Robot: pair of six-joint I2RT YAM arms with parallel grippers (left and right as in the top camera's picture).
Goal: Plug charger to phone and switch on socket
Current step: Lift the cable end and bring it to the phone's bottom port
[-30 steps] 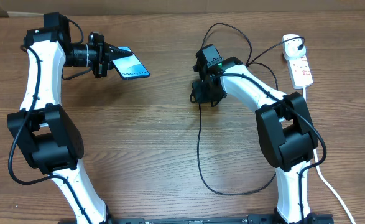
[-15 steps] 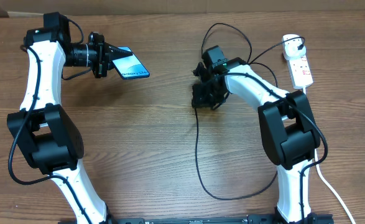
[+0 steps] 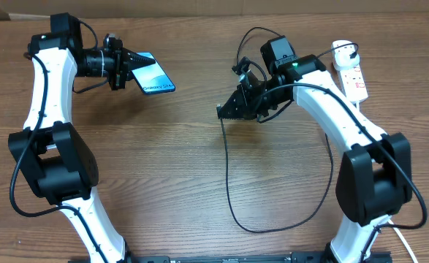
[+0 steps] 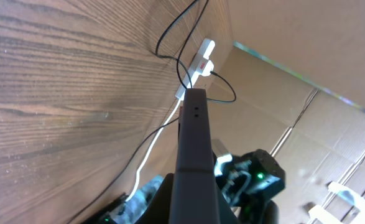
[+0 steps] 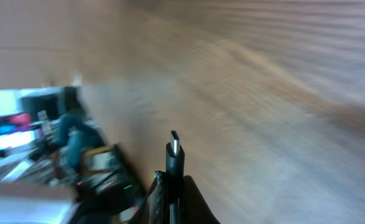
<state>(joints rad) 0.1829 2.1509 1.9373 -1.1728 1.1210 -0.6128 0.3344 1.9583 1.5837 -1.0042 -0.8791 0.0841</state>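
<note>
The left gripper [image 3: 128,67] is clamped on one end of the phone [image 3: 156,76] and holds it off the worktop [image 3: 163,161] at the far left, with the light blue screen tilted upward. From the left wrist, the phone shows edge-on as a dark slab between the jaws.

The right gripper [image 3: 227,111] is raised near the middle, closed on the connector end of the charger [image 3: 224,175]. The right wrist view is blurred, but the black connector tip [image 5: 175,154] sticks out past the fingers. That tip and the phone are well apart.

The thin black cable hangs down, loops across the worktop and leads toward the socket [image 3: 354,79] at the far right. The white plug [image 3: 341,50] sits at the socket's far end.
</note>
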